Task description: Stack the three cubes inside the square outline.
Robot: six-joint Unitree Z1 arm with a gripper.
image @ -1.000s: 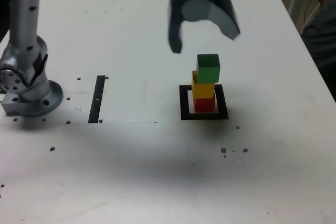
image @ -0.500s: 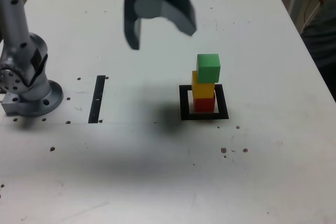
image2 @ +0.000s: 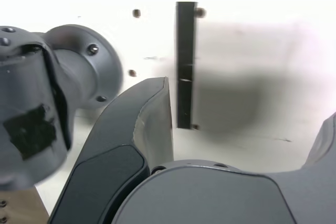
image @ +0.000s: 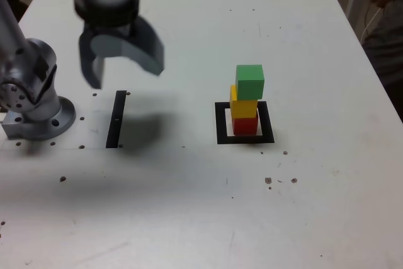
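Three cubes stand in one stack in the exterior view: the red cube (image: 246,125) at the bottom, the yellow cube (image: 243,103) on it, the green cube (image: 250,80) on top, set a little askew. The stack rests inside the square outline (image: 221,123), a thick black frame on the white table. My gripper (image: 124,72) hangs open and empty far to the exterior view's left of the stack, above the thin black strip (image: 116,118). In the wrist view one of the fingers (image2: 147,124) shows beside that strip (image2: 185,66); no cube shows there.
The arm's round grey base (image: 34,102) sits at the exterior view's left edge and shows in the wrist view as the base (image2: 58,82). A person's sleeve (image: 385,36) is at the exterior view's right edge. Small dark specks (image: 280,181) dot the white table (image: 201,218).
My open gripper has swung from above the stack to the exterior view's left, and lower, to over the black strip. The cube stack has not moved.
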